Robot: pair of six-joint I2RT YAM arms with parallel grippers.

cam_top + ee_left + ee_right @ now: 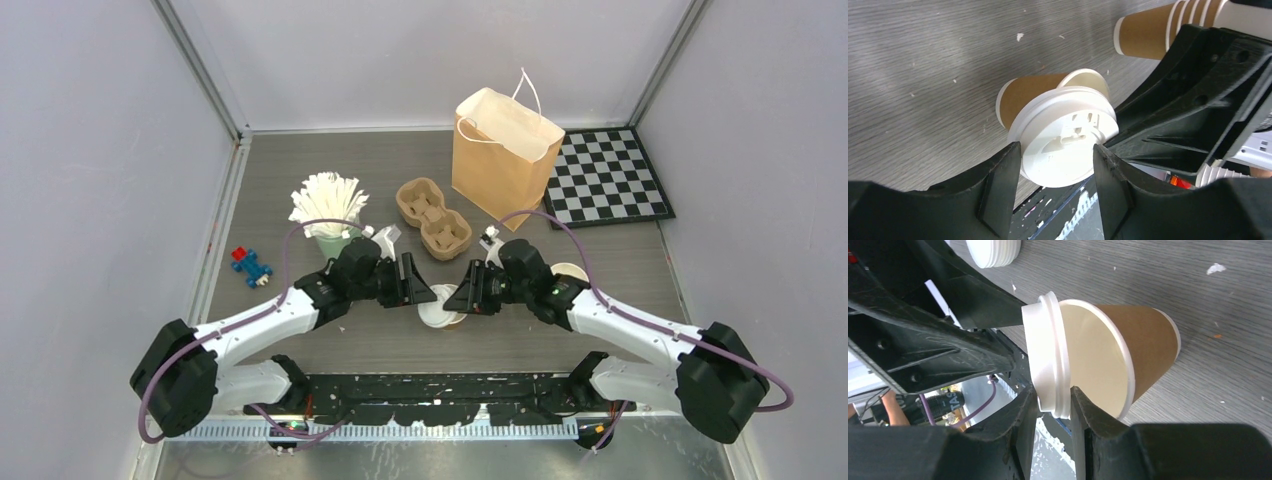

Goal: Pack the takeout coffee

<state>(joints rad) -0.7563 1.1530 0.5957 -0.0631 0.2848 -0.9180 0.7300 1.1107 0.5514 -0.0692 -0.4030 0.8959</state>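
The takeout coffee's brown paper cup (1143, 345) is lidless, and its white inside faces the round white lid (1048, 355) held just off its rim. In the top view the lid (436, 308) covers most of the cup (458, 320) at the table's near middle. My right gripper (1054, 400) pinches the lid's rim across its thickness, one finger between lid and cup. My left gripper (1057, 150) faces the lid's top (1063, 140), both fingertips against its edge. The two grippers (425, 290) (458, 295) meet head-on there.
An open brown paper bag (505, 150) stands at the back, with a moulded cup carrier (433, 215) to its left and a checkerboard (608, 178) to its right. Paper-wrapped sticks in a green cup (327, 200), a toy (250, 266), stacked cups (1168, 27) and stacked lids (993, 252) lie nearby.
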